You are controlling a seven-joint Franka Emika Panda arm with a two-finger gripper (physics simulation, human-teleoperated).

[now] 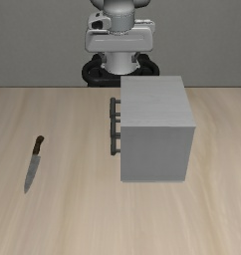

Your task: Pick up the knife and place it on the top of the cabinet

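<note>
Dark brown at the handle and pale grey along the blade, the knife (32, 167) lies flat on the light wooden table (73, 224), well apart from the cabinet (157, 125), off to the exterior view's left of it; it rests on the tabletop, not on the cabinet's top. Its long axis runs nearly up and down the view, tilted a little; the handle end sits higher in the view and a shade closer to the cabinet, while the blade tip points down the view and slightly away from the cabinet.

The cabinet is a plain grey box standing upright on the table; its top is a flat, lighter grey face; dark handles (117, 125) stand in a column on the side that faces the knife.

Behind the cabinet, higher in the view, my white arm (118, 20) rises from a dark round base (118, 72); my gripper (119, 50) hangs there above the base, well apart from the knife and beyond the cabinet's far edge; whether it is open or closed I cannot tell. A flat grey wall (33, 40) stands behind the table.
</note>
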